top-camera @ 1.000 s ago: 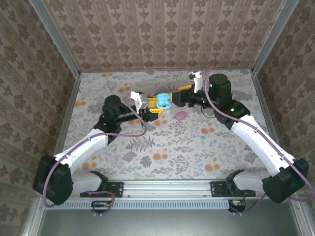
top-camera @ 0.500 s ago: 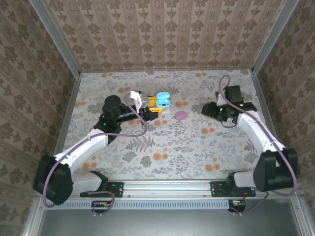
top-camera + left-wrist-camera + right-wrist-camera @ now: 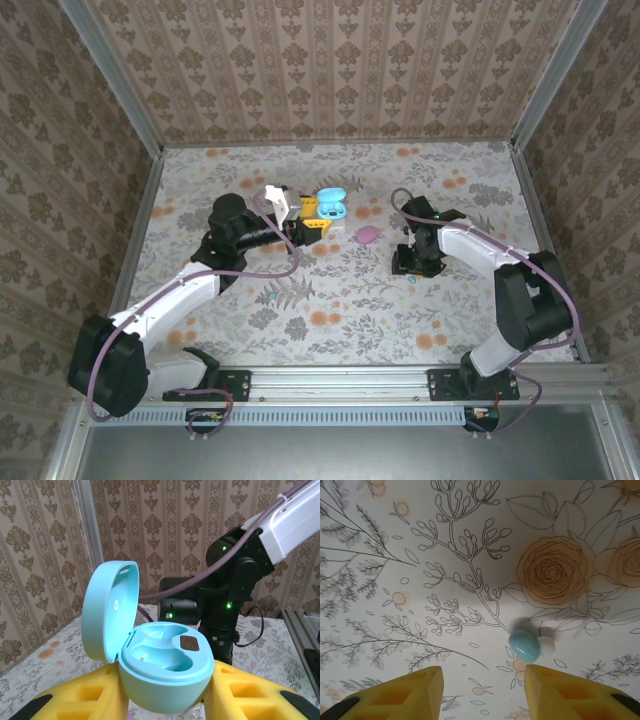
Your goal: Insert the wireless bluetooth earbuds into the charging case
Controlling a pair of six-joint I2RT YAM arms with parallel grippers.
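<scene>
The teal charging case (image 3: pixel 167 672) stands open with its lid (image 3: pixel 110 610) raised and both wells bare. My left gripper (image 3: pixel 167 702) is shut on it between yellow fingers (image 3: pixel 240 692), left of centre over the table (image 3: pixel 329 206). A teal earbud (image 3: pixel 524 646) with a whitish tip (image 3: pixel 546 645) lies on the floral cloth. My right gripper (image 3: pixel 482 692) points down over it, open, with nothing between the fingers. The bud sits just beyond the right fingertip (image 3: pixel 555 680), off the gap's middle. From above, the same bud (image 3: pixel 411 280) lies by the right wrist (image 3: pixel 417 252).
A pink oval case (image 3: pixel 368 234) lies between the two grippers. A second small teal bud (image 3: pixel 270 297) lies on the cloth near the left forearm. Patterned walls and metal rails close in the table. The right arm's black wrist (image 3: pixel 230 595) stands behind the held case.
My right arm pulled away from the teal case, swung right, then came down over the teal earbud, its jaws narrower than before. The left arm and case have stayed still.
</scene>
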